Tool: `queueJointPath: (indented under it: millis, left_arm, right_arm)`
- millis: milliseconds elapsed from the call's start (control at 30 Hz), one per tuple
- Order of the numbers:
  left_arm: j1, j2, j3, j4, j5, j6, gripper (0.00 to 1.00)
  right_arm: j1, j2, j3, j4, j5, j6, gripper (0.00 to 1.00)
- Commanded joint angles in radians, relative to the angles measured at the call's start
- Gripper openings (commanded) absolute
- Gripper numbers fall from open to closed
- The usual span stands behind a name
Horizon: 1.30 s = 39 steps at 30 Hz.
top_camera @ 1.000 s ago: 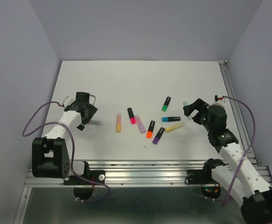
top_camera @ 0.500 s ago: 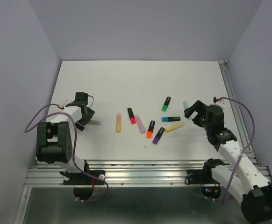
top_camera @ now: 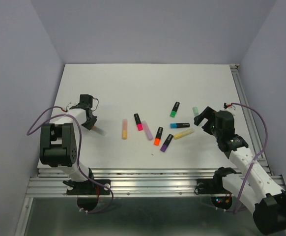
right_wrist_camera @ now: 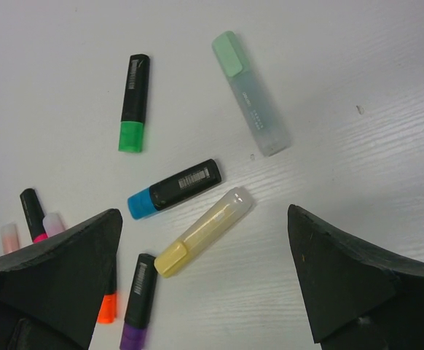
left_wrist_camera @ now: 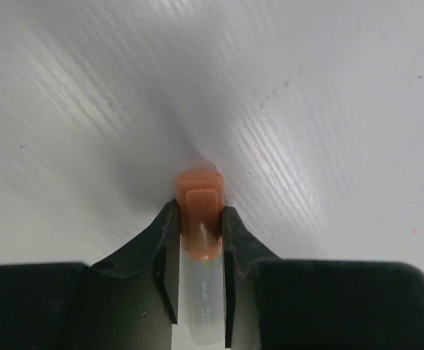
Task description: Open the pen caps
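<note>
Left gripper [left_wrist_camera: 199, 248] pinches a pale pen [left_wrist_camera: 201, 313] at its orange cap [left_wrist_camera: 199, 197], near the left edge of the table [top_camera: 133, 83]; right gripper [right_wrist_camera: 203, 219] gapes wide, empty, by the right edge.

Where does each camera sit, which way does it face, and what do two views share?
Top camera: above and behind the bases, looking down on the table, scattered pens, the left gripper and right gripper.
Left wrist: on the left gripper, facing the table close up; its fingers pinch an orange-capped pen.
Right wrist: on the open right gripper, facing down at pens; its fingertips fill both lower corners.
Shared: top and right wrist both show the mint pen and yellow pen.
</note>
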State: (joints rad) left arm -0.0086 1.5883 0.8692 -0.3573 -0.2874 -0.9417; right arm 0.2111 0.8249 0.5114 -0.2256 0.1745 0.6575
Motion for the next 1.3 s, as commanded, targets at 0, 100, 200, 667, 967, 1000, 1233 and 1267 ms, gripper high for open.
queueJointPath:
  millis: [0, 100, 200, 667, 967, 1000, 1233, 1267]
  left_arm:
    - [-0.001, 0.067, -0.007, 0.007, 0.053, 0.009, 0.12]
    - [0.001, 0.082, -0.013, 0.029, 0.088, 0.033, 0.01]
    - [0.001, 0.062, -0.029, 0.055, 0.12, 0.055, 0.0]
    - [-0.385, -0.395, 0.0, 0.248, 0.203, 0.104, 0.0]
    - [-0.674, -0.334, 0.106, 0.337, 0.182, 0.084, 0.0]
    - [-0.688, -0.311, 0.116, 0.346, 0.179, 0.083, 0.0]
    - [-0.78, -0.252, 0.155, 0.394, 0.14, 0.005, 0.0]
    - [-0.789, -0.249, 0.157, 0.399, 0.131, -0.014, 0.0]
  right_arm:
    - [0.005, -0.001, 0.056, -0.004, 0.031, -0.019, 1.0]
    - [0.005, -0.003, 0.059, -0.007, 0.023, -0.027, 1.0]
    - [0.005, -0.006, 0.065, -0.012, 0.016, -0.038, 1.0]
    - [0.213, 0.088, 0.11, 0.133, -0.56, -0.193, 1.0]
    - [0.391, 0.143, 0.17, 0.301, -0.658, -0.211, 1.0]
    - [0.401, 0.149, 0.18, 0.296, -0.633, -0.219, 1.0]
    - [0.456, 0.2, 0.194, 0.302, -0.48, -0.214, 1.0]
    - [0.462, 0.209, 0.193, 0.322, -0.472, -0.202, 0.99]
